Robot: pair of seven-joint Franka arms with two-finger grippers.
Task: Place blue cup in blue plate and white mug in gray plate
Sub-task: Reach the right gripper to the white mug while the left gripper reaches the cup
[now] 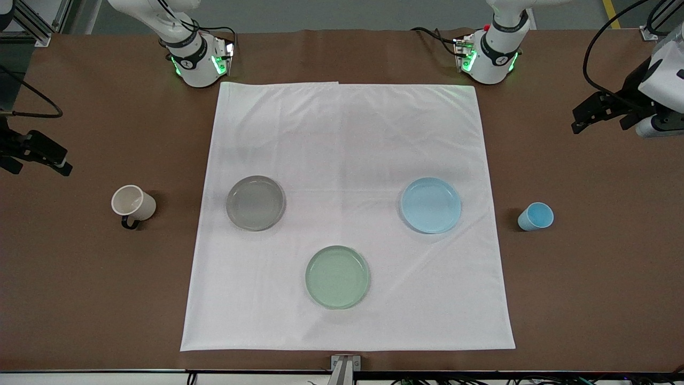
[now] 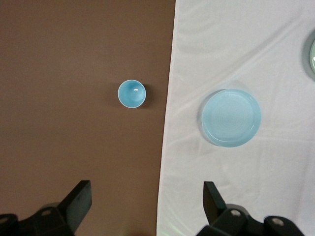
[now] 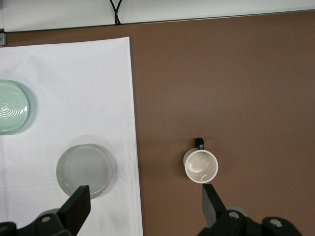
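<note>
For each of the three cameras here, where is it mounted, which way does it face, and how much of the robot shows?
Front view: high across the table, facing both arm bases; the left gripper and right gripper hang at the table's ends.
Left wrist view: looks straight down past open fingers at the blue cup and blue plate.
Right wrist view: looks straight down past open fingers at the white mug and gray plate.
Shared: both wrist views catch the green plate and white cloth.

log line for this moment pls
blue cup on bare table, upright | white mug on bare table | blue plate, gray plate empty | left gripper, right gripper open
</note>
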